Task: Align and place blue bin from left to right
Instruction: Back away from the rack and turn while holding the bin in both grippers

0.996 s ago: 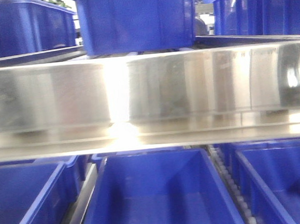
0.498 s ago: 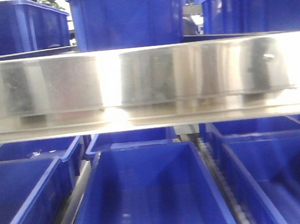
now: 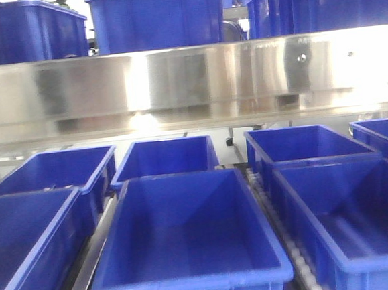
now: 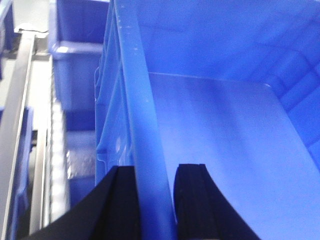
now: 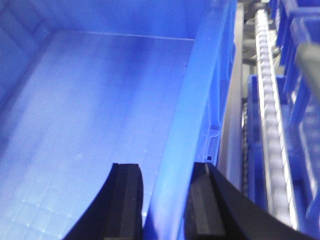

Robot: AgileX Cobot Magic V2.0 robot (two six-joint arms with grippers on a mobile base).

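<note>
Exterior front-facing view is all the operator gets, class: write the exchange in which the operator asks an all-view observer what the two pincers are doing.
Operator: I see no pincers. Where is the left one?
Observer: The left pincer straddles the left wall of the blue bin, one finger inside, one outside, closed on it.
Operator: And the right?
Observer: The right pincer is closed on the bin's right wall in the same way.
</note>
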